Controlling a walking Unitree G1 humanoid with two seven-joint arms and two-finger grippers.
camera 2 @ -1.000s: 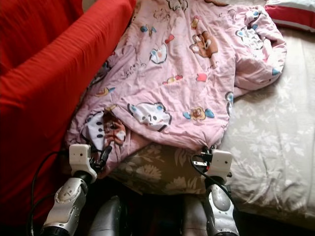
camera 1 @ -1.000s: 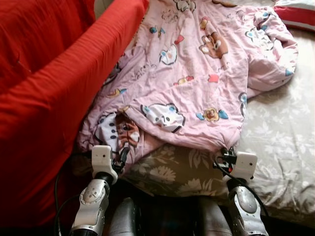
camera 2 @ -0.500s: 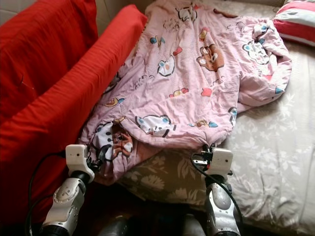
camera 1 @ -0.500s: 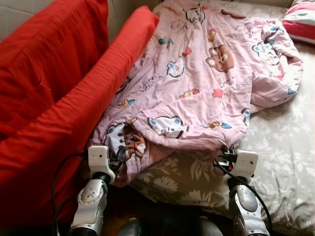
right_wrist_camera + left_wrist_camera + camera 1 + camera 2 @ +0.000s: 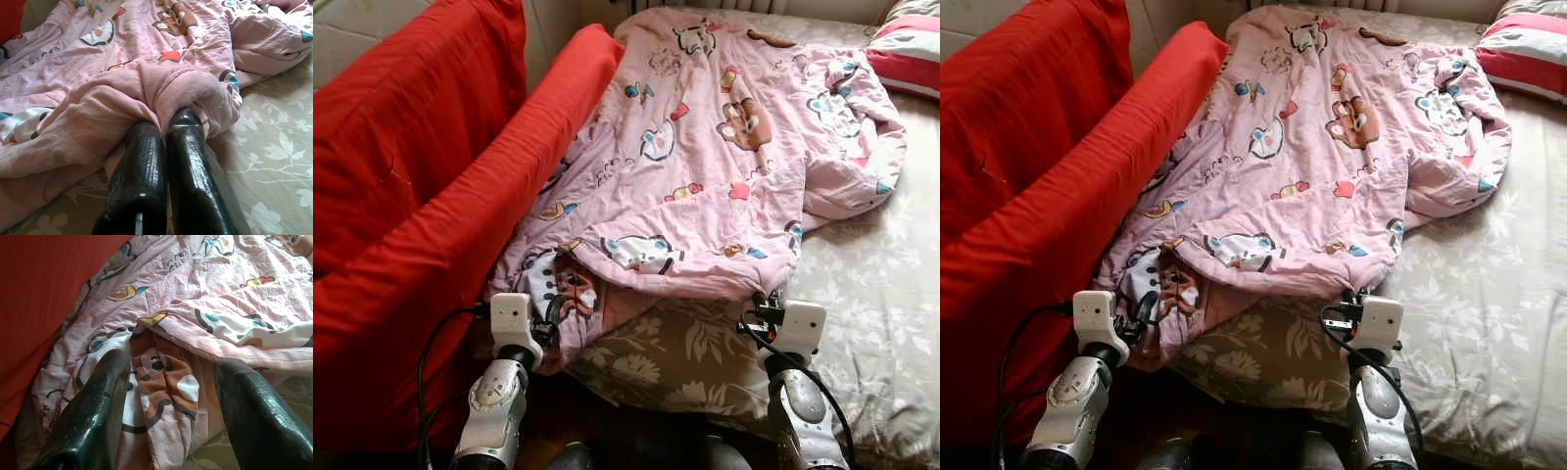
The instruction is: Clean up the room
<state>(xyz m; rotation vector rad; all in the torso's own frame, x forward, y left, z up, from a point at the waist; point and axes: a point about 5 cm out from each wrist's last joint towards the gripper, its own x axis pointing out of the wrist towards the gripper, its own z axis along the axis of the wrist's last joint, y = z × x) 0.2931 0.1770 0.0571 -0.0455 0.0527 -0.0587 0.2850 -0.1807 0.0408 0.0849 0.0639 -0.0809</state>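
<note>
A pink quilt (image 5: pixel 705 176) lies spread over the bed (image 5: pixel 881 294), its near edge bunched just ahead of both hands and its left side running along a red sofa (image 5: pixel 421 196). The right hand (image 5: pixel 164 127) has its two fingers pressed together on a fold of the quilt's near hem, the cloth puckering around the tips. The left hand (image 5: pixel 166 382) stands wide open, one finger to each side of a hanging corner of the quilt, touching it at most lightly and gripping nothing. The likely trouble is an uneven pull: with only the right hand holding, any tug would drag one corner and twist the quilt instead of straightening it. The right pinch takes a thick, soft fold, which could slide out under load. The left corner droops between bed and sofa, so closing there may catch only a thin layer or miss it.
</note>
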